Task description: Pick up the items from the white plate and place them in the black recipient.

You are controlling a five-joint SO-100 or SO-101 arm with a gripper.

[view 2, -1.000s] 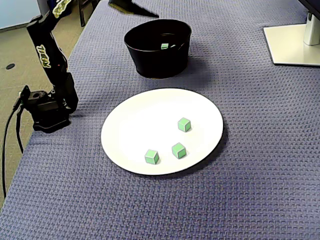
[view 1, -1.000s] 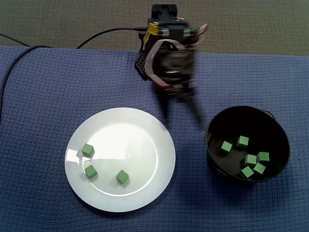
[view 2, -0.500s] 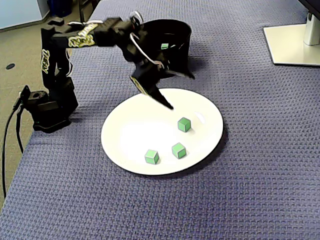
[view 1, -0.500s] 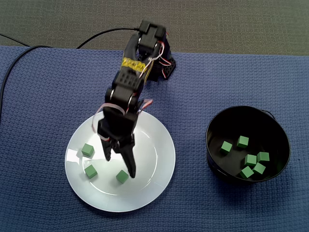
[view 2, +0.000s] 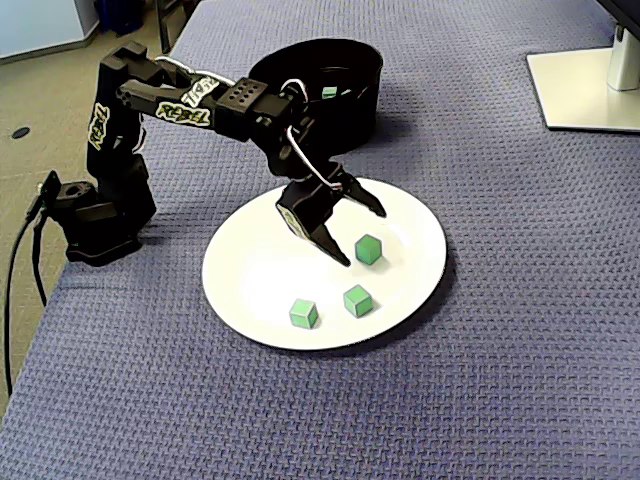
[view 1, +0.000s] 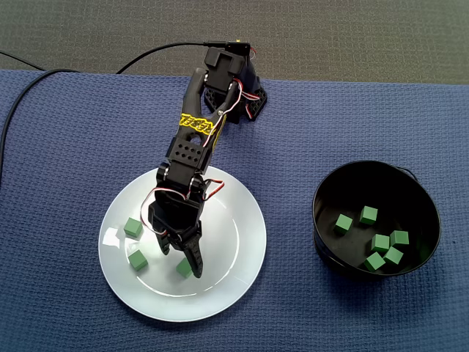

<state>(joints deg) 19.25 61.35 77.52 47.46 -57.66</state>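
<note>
Gripper [view 2: 362, 238] spread above plate [view 2: 255, 275], three cubes [view 2: 357, 300]

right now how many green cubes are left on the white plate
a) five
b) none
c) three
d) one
c: the white plate holds three green cubes, and the same count shows in both fixed views.
</note>
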